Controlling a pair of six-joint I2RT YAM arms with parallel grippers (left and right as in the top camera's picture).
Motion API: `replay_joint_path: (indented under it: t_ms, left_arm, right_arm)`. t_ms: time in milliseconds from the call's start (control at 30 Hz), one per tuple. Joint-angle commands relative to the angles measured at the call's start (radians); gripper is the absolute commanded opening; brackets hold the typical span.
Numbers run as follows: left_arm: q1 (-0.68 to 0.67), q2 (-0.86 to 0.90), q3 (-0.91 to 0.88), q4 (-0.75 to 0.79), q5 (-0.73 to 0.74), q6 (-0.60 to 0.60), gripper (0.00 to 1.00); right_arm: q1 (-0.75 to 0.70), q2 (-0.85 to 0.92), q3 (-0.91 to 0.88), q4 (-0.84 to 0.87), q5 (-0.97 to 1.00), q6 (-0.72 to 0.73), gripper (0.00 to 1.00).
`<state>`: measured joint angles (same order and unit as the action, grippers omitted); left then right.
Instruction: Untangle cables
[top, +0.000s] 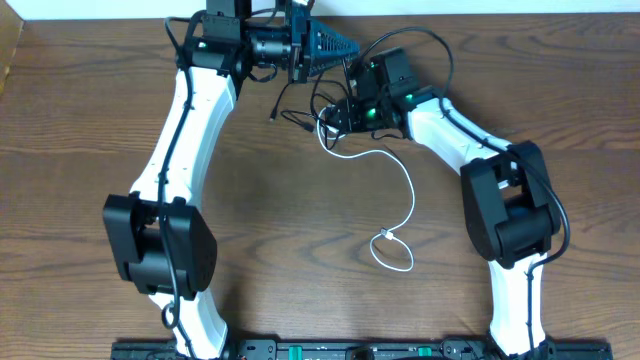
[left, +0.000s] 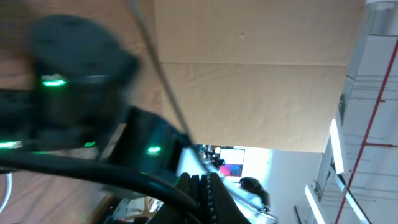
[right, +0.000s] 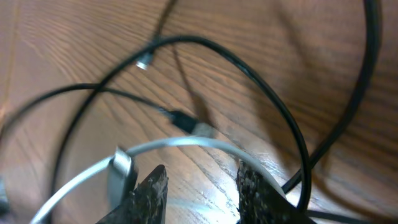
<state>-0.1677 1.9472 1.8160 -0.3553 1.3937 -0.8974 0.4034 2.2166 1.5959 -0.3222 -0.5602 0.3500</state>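
Observation:
The black cable (top: 300, 118) lies in tangled loops at the back of the table, and the white cable (top: 410, 195) trails from that knot toward the front, ending in a small loop. My left gripper (top: 345, 48) hangs above the knot, its jaws pressed together (left: 200, 180); a thin taut stretch of the black cable (left: 166, 93) runs down from their tips. My right gripper (top: 335, 115) is low over the tangle and open (right: 202, 180), with bare wood between its fingers. The white cable (right: 186, 142) arcs just past the tips, and the black cable (right: 249, 62) loops beyond them.
A black plug with a silver end (right: 189, 124) rests on the wood ahead of the right fingers. Both arm bases sit at the table's front edge (top: 320, 350). A thick black arm wire (left: 93, 174) crosses the left wrist view.

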Motion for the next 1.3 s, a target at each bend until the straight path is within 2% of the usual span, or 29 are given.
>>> replay_joint_path:
  t_ms: [0, 233, 300, 400, 500, 733, 900, 967, 1067, 1167, 1267]
  left_arm:
    - [-0.002, -0.084, 0.01, 0.078, 0.034, -0.136, 0.08]
    - [0.005, -0.15, 0.01, 0.451, 0.001, -0.405, 0.08]
    - [0.021, -0.158, 0.01, 0.589, 0.001, -0.511, 0.07]
    - [0.054, -0.16, 0.01, 0.709, -0.01, -0.621, 0.07]
    - [0.105, -0.16, 0.01, 0.729, -0.037, -0.674, 0.07]
    - [0.269, -0.159, 0.009, 0.727, -0.101, -0.652, 0.08]
    - [0.345, -0.158, 0.009, 0.616, -0.097, -0.522, 0.07]
    - [0.348, -0.158, 0.009, 0.505, -0.106, -0.407, 0.08]
    - [0.333, -0.158, 0.009, 0.254, -0.148, -0.175, 0.07]
    - [0.298, -0.158, 0.009, -0.023, -0.248, 0.063, 0.07]
    - [0.259, -0.158, 0.009, -0.22, -0.391, 0.256, 0.07]
  right_arm:
    - [-0.007, 0.028, 0.005, -0.005, 0.042, 0.064, 0.33]
    - [-0.028, 0.04, 0.005, -0.053, 0.031, 0.08, 0.31]
    - [-0.048, 0.04, 0.005, -0.108, 0.045, 0.075, 0.29]
    - [-0.074, 0.04, 0.005, -0.188, 0.064, 0.045, 0.29]
    - [-0.107, 0.04, 0.005, -0.251, 0.071, 0.029, 0.27]
    - [-0.187, 0.04, 0.005, -0.397, 0.156, -0.008, 0.21]
    - [-0.245, 0.04, 0.005, -0.427, 0.161, -0.008, 0.19]
    - [-0.267, 0.04, 0.005, -0.433, 0.146, -0.021, 0.16]
    - [-0.299, 0.025, 0.007, -0.428, 0.036, -0.098, 0.08]
    - [-0.311, -0.019, 0.008, -0.428, 0.03, -0.123, 0.1]
    - [-0.312, -0.093, 0.008, -0.455, 0.03, -0.146, 0.15]
